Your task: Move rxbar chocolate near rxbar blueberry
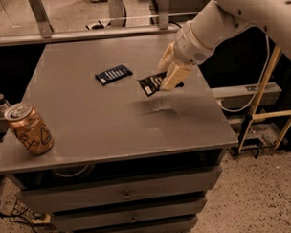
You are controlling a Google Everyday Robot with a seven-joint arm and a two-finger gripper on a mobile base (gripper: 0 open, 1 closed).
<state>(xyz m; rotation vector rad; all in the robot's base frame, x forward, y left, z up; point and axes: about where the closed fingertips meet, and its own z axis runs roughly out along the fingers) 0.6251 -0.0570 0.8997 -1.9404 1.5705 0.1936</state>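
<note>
The rxbar blueberry, a dark navy bar with white text, lies flat on the grey table top, left of centre toward the back. My gripper hangs from the white arm at the upper right. It is shut on the rxbar chocolate, a black glossy bar with white lettering, and holds it tilted in the air above the table. The chocolate bar is a short way to the right of the blueberry bar, and its shadow falls on the table below it.
A tan soda can stands upright near the front left corner of the table. Drawers run below the table top. A wooden frame stands on the floor to the right. A railing runs behind the table.
</note>
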